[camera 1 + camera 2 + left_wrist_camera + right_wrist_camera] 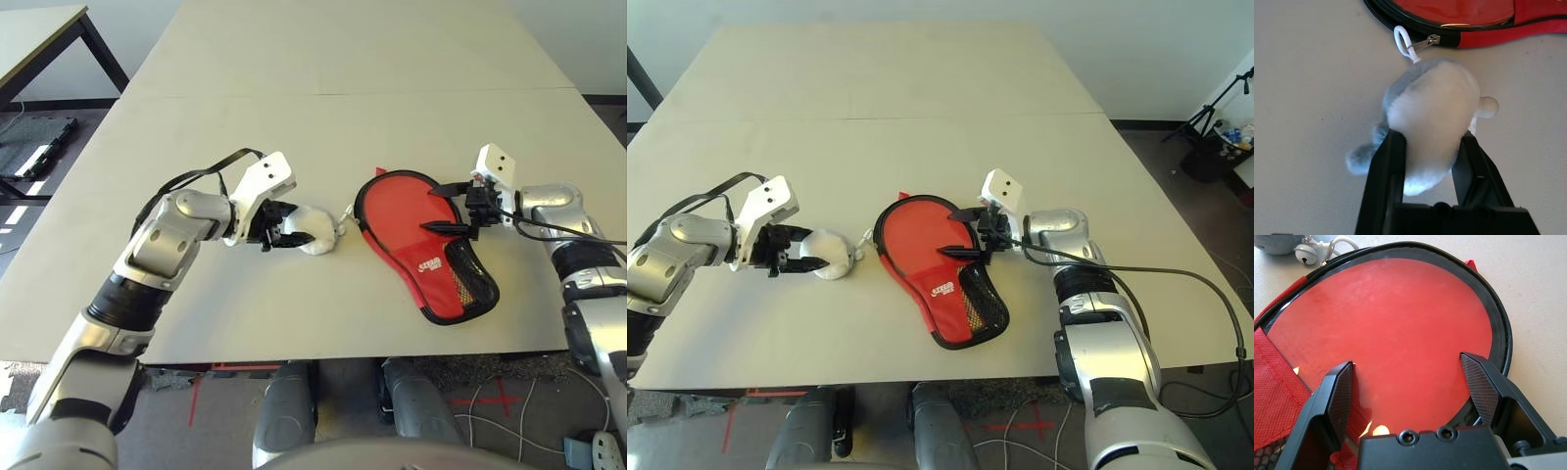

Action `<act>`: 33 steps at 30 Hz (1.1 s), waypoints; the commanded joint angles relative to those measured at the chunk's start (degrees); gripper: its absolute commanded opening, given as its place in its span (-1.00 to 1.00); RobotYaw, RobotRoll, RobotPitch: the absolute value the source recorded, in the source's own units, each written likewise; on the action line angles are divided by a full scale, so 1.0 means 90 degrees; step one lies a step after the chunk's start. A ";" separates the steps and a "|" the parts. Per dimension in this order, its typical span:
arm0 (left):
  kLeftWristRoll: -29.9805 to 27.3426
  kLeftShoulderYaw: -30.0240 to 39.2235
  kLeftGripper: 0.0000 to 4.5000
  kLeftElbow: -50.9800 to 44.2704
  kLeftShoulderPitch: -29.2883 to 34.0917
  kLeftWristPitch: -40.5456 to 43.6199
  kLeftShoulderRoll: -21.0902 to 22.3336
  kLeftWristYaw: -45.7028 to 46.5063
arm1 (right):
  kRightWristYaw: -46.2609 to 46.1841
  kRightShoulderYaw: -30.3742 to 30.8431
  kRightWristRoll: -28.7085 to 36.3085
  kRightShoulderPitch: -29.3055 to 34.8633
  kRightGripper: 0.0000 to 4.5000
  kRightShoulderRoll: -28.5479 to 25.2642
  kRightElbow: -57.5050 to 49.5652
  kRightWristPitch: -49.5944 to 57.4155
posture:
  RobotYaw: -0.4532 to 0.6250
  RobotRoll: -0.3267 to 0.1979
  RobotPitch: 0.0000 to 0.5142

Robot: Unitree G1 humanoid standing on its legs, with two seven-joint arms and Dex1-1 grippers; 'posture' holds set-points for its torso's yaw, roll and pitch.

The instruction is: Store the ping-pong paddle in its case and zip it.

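The case (423, 240) lies flat on the pale tabletop (343, 59), in front of the robot and a little to its right. Its long axis runs slantwise: the round end points away and to the left, and the narrow end, with a black mesh pocket (472, 279), points toward the near edge and to the right. A small white logo (429, 263) sits beside the mesh; its letters are too small to read. The case is zipped shut, and the red face of the ping-pong paddle (1400, 328) shows through a clear window inside the black zipper rim; its handle cannot be seen.

The right pincer (458, 208) hovers over the case's right side with its fingers spread wide, holding nothing. Just left of the round end, a white loop (1400, 40) joins the zipper pull (1425, 42) to a small white and grey plush toy (1432, 105). The left pincer (282, 227) grips this toy, one black finger (1382, 181) pressed into each side.

The tabletop is made of two slabs meeting at a seam (343, 94). Another table (39, 29) stands at the far left, and cables (509, 406) lie on the floor.
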 commanded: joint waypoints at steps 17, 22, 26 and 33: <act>0.1692 -0.0289 -0.96 0.4994 -0.2984 -0.2880 -0.1671 0.1242 | -0.0060 0.0227 -0.0243 0.0798 1.00 0.0037 -0.0513 0.0155 | -0.19 0.25 -0.37; 0.2105 -0.0244 -0.96 0.7035 -0.4187 -0.3965 -0.2315 0.1888 | -0.0054 0.0213 -0.0179 0.1061 1.00 -0.0001 -0.0966 0.0364 | -0.26 0.25 -0.35; 0.2341 -0.0172 -0.96 0.8044 -0.4783 -0.4444 -0.2743 0.2365 | -0.0086 0.0195 -0.0136 0.1244 1.00 -0.0028 -0.1274 0.0525 | -0.32 0.25 -0.34; 0.2559 -0.0006 -0.96 0.8708 -0.5267 -0.4670 -0.3448 0.3132 | -0.0195 0.0154 -0.0034 0.1627 1.00 -0.0062 -0.1931 0.0864 | -0.41 0.25 -0.32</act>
